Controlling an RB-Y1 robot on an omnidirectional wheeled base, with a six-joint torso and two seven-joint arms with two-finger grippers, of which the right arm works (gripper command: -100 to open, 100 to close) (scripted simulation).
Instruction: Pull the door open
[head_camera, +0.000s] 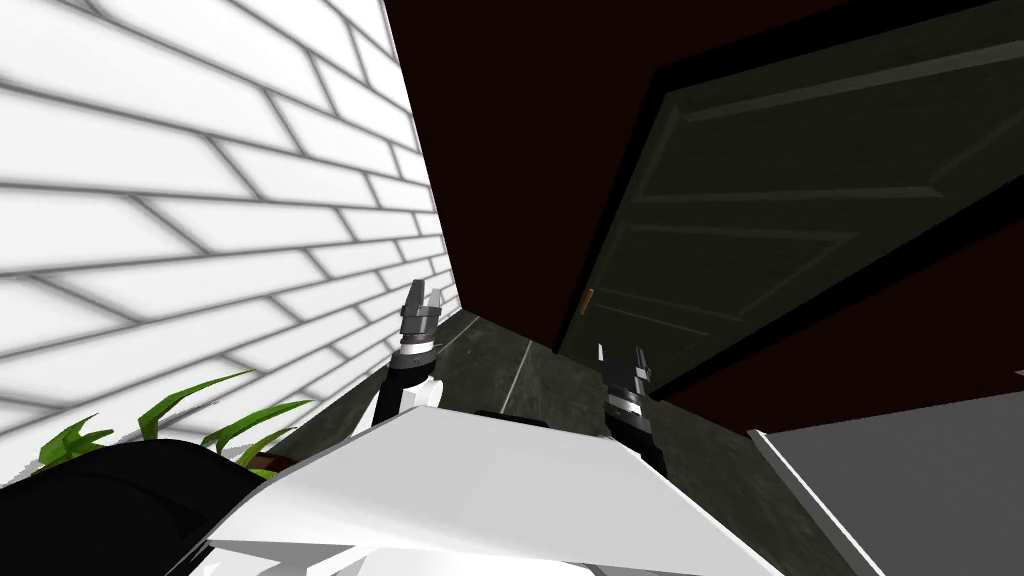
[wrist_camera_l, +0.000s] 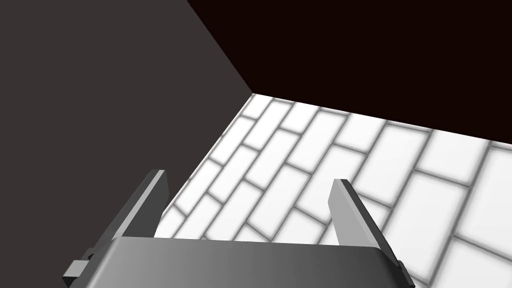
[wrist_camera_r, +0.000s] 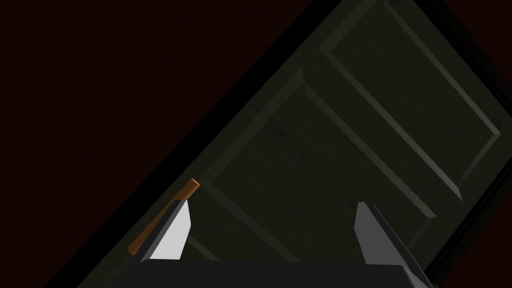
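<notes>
The right gripper (wrist_camera_r: 272, 205) is hanging wide open before the dark panelled door (wrist_camera_r: 350, 125), whose brown handle (wrist_camera_r: 186, 191) is showing beside one finger (wrist_camera_r: 172, 235). The left gripper (wrist_camera_l: 250, 176), likewise spread, is facing a white brick wall (wrist_camera_l: 350, 165), with a green plant (head_camera: 180, 410) nearby.

Dark greenish panelled door (head_camera: 800, 190), upright, with an orange-brown handle (head_camera: 588, 300) near its edge

Left gripper (wrist_camera_l: 248, 176): two light grey fingers (wrist_camera_l: 352, 215) stand wide apart, nothing between them.
White brick-pattern wall (wrist_camera_l: 350, 170): beyond the fingertips, apart from them.
Dark grey surface (wrist_camera_l: 100, 90): flat, meets the wall along one edge.
Dark reddish surface (wrist_camera_l: 375, 50): meets the wall along the other edge.
</notes>
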